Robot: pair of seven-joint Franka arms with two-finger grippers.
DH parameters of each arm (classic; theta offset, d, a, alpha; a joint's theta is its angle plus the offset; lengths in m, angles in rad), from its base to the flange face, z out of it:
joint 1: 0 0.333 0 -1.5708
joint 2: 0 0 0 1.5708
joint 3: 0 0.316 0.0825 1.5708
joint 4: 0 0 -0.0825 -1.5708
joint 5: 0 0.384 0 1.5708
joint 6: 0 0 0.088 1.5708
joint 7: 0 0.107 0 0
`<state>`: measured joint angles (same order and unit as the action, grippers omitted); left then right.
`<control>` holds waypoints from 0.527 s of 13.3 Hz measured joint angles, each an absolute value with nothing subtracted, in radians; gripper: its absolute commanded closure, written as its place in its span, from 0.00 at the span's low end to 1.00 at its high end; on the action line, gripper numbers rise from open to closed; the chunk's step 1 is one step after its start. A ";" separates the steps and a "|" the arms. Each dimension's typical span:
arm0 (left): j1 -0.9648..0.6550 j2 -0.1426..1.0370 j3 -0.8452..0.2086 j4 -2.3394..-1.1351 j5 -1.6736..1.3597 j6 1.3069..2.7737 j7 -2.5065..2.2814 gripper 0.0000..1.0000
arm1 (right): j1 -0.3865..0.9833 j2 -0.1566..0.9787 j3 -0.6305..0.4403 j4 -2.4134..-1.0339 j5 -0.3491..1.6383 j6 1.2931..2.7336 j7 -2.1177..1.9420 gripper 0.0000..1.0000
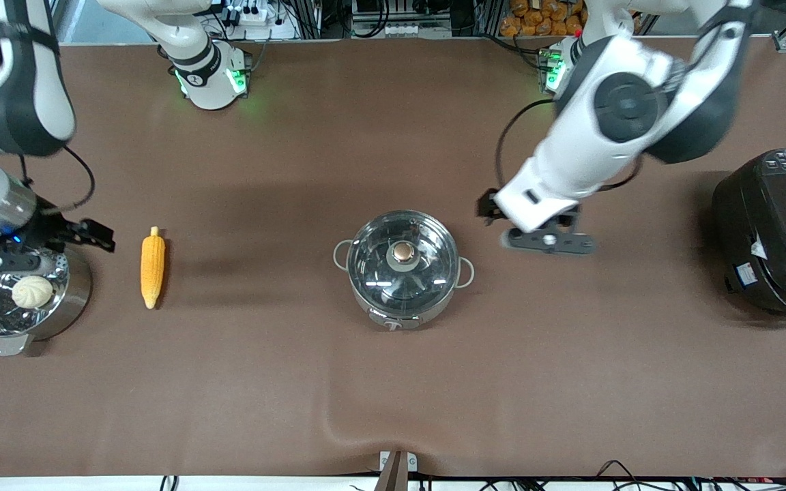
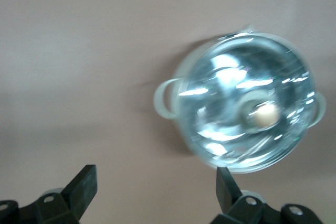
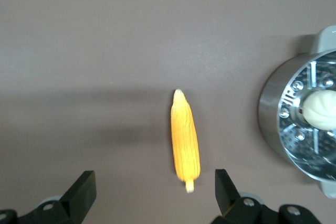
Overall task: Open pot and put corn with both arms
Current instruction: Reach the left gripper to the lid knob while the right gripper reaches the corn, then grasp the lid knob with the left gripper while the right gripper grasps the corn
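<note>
The steel pot [image 1: 374,310] stands mid-table with its glass lid [image 1: 379,262] on and the copper knob [image 1: 404,252] on top. The corn [image 1: 153,267] lies on the table toward the right arm's end. My left gripper [image 1: 548,242] is open and empty, up over the table beside the pot toward the left arm's end. Its wrist view shows the lidded pot [image 2: 165,98] past its own gripper [image 2: 156,187]. My right gripper [image 1: 21,258] is open and empty over the steamer pot's rim. Its wrist view shows the corn [image 3: 185,140] past its own gripper [image 3: 154,190].
A steel steamer pot [image 1: 69,300] holding a whitish bun [image 1: 32,292] stands beside the corn at the right arm's end; it also shows in the right wrist view [image 3: 273,108]. A big black cooker [image 1: 775,232] stands at the left arm's end.
</note>
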<state>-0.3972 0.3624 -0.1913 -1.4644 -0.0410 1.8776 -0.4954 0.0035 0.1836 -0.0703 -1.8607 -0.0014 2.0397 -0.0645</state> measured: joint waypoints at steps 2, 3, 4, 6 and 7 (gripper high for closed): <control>-0.470 0.440 -0.188 -1.443 -0.032 2.000 -0.590 0.00 | -0.001 0.260 -0.075 -1.893 -0.001 2.113 -0.065 0.00; -0.498 0.480 -0.186 -1.425 -0.015 2.042 -0.625 0.00 | -0.003 0.284 -0.075 -1.922 -0.001 2.169 -0.066 0.00; -0.522 0.517 -0.184 -1.406 0.010 2.074 -0.654 0.00 | -0.006 0.296 -0.076 -1.959 -0.001 2.234 -0.067 0.00; -0.560 0.576 -0.183 -1.381 0.067 2.115 -0.696 0.00 | -0.011 0.305 -0.077 -2.044 -0.001 2.346 -0.069 0.00; -0.575 0.596 -0.182 -1.375 0.091 2.122 -0.706 0.00 | -0.011 0.313 -0.077 -2.078 -0.002 2.381 -0.070 0.00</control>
<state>-0.5752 0.5958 -0.1824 -1.3745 0.0910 2.1221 -0.7064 -0.0114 0.3127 -0.0770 -2.0781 -0.0016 2.3813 -0.0702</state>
